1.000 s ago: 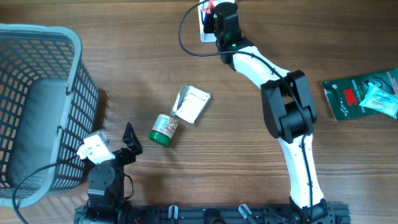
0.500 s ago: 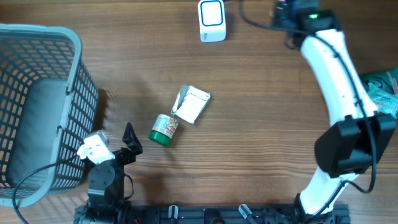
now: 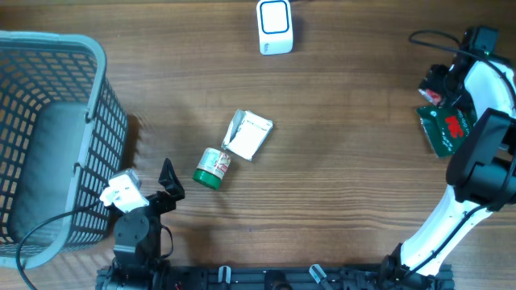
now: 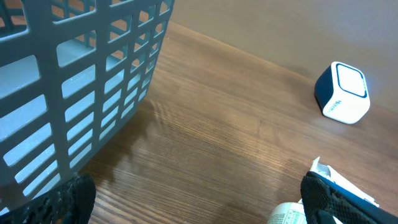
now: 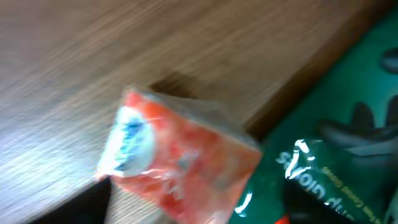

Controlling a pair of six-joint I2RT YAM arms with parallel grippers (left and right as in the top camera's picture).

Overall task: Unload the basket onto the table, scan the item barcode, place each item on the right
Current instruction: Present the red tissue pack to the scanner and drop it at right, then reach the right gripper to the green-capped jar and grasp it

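Near edge, left: left gripper (image 4: 199, 202) spread to full width, holding nothing, touching nothing. Grey basket (image 4: 74, 74) stands just beside it along the left edge.

Mid-surface: green-lidded jar (image 3: 213, 167) on its side, white carton (image 3: 248, 134) just beside it on the far side.

Right edge: right gripper (image 5: 196, 208) with its 2 tips wide apart, clamping nothing. Red packet (image 5: 180, 155), the item, lies loose ahead of the tips, 1 end against the green pack (image 5: 336, 124). The view is blurred, so contact with the tips is unclear.

Far edge: white scanner (image 3: 274, 26), well apart from the packet.
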